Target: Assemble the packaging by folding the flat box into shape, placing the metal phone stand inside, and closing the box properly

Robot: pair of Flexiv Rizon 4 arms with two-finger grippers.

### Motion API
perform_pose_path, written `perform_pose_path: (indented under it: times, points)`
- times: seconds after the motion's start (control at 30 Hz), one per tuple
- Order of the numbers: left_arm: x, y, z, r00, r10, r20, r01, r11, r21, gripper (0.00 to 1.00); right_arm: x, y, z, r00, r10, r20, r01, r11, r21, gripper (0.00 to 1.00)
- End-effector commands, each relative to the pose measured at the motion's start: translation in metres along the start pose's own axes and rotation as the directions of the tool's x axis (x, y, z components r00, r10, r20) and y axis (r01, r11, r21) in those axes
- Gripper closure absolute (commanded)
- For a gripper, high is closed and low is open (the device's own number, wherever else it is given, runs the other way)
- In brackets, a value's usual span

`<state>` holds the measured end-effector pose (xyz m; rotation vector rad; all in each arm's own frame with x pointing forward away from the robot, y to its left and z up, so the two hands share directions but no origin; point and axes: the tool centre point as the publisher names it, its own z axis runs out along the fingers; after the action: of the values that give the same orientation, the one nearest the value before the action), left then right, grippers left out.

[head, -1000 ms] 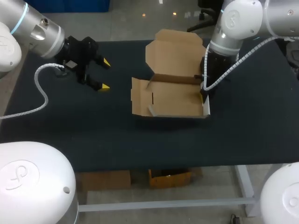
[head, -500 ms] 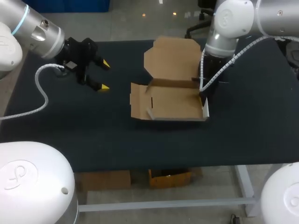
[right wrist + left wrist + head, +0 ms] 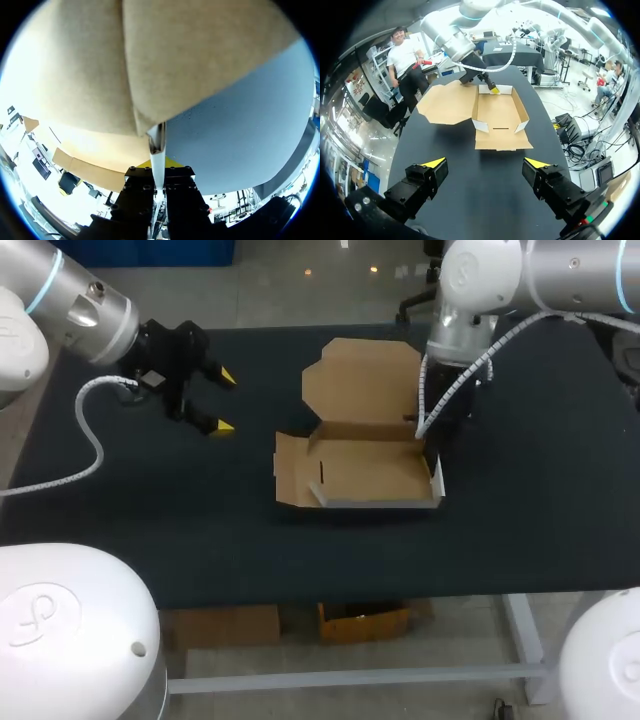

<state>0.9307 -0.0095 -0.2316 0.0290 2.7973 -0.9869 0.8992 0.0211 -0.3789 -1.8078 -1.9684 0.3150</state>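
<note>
Fingers on the right arm pinch a side wall of the brown cardboard box, mid-desk. Fingers on the left arm hang spread, well apart. Tray looks roughly formed, lid open. No phone stand visible, so I'd say loading and closing remain.

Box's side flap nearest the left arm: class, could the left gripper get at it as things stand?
Probably yes. The open left gripper faces the flap across bare table, nothing between; the right gripper grips the far wall of the box.
</note>
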Motion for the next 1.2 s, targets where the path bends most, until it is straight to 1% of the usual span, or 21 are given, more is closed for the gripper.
perform_pose_path:
  times: [0.03,0.43,0.53,0.6,0.67,0.7,0.87,0.97,1.0,1.2]
  points:
    - [-0.001,0.000,0.000,1.000,0.000,-0.004,0.000,1.000,-0.002,0.00,-0.003,0.003,0.000,1.000,0.002,-0.012,-0.002,0.999,0.042,1.00]
    - [-0.001,0.000,0.000,1.000,0.000,-0.004,0.000,1.000,-0.002,0.00,-0.003,0.003,0.000,1.000,0.002,-0.012,-0.002,0.999,0.042,1.00]
    - [-0.001,0.000,0.000,1.000,0.000,-0.004,0.000,1.000,-0.002,0.00,0.008,0.006,-0.006,0.998,0.021,0.059,-0.025,0.997,0.071,1.00]
    - [-0.001,0.000,0.000,1.000,0.000,-0.004,0.000,1.000,-0.002,0.00,0.012,0.006,-0.006,0.997,0.018,0.077,-0.024,0.996,0.084,1.00]
    - [-0.001,0.000,0.000,1.000,0.000,-0.004,0.000,1.000,-0.002,0.00,0.014,0.005,-0.003,0.994,0.041,0.103,-0.052,0.994,0.098,1.00]
    - [-0.001,0.000,0.000,1.000,0.000,-0.004,0.000,1.000,-0.002,0.00,0.014,0.004,-0.001,0.994,0.042,0.103,-0.053,0.993,0.104,1.00]
    - [-0.001,0.000,0.000,1.000,0.000,-0.004,0.000,1.000,-0.002,0.00,0.012,-0.001,0.008,0.991,0.065,0.114,-0.080,0.988,0.132,1.00]
    - [-0.001,0.000,0.000,1.000,0.000,-0.004,0.000,1.000,-0.002,0.00,0.007,-0.002,0.012,0.990,0.077,0.117,-0.093,0.987,0.134,1.00]
    - [-0.001,0.000,0.000,1.000,0.000,-0.004,0.000,1.000,-0.002,0.00,0.007,-0.004,0.014,0.988,0.091,0.125,-0.107,0.986,0.131,1.00]
    - [-0.001,0.000,0.000,1.000,0.000,-0.004,0.000,1.000,-0.002,0.00,0.001,-0.011,0.019,0.987,0.112,0.113,-0.125,0.985,0.115,1.00]
